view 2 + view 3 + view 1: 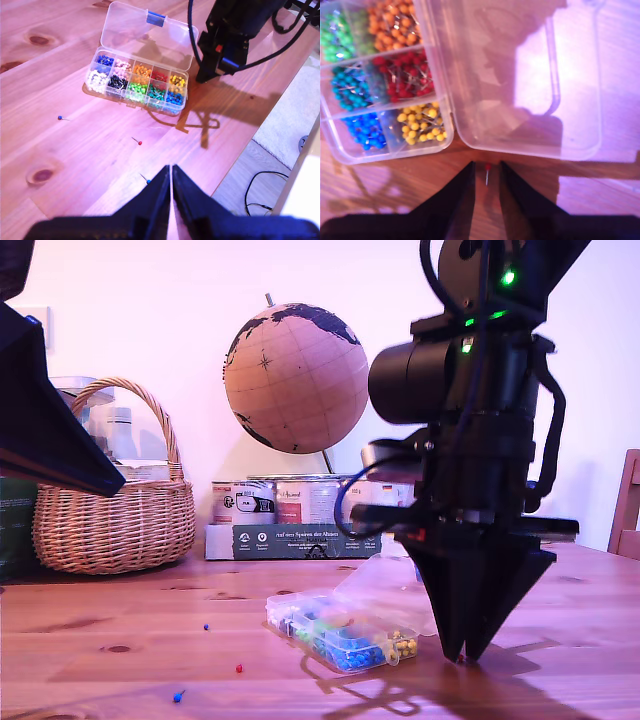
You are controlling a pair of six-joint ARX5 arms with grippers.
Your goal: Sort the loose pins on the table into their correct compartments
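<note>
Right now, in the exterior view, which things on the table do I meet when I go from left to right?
Wicker basket → blue pin → second blue pin → red pin → clear pin box → my second hand, its tips down near the tabletop.

Pale wall, globe, wicker basket, chair.
</note>
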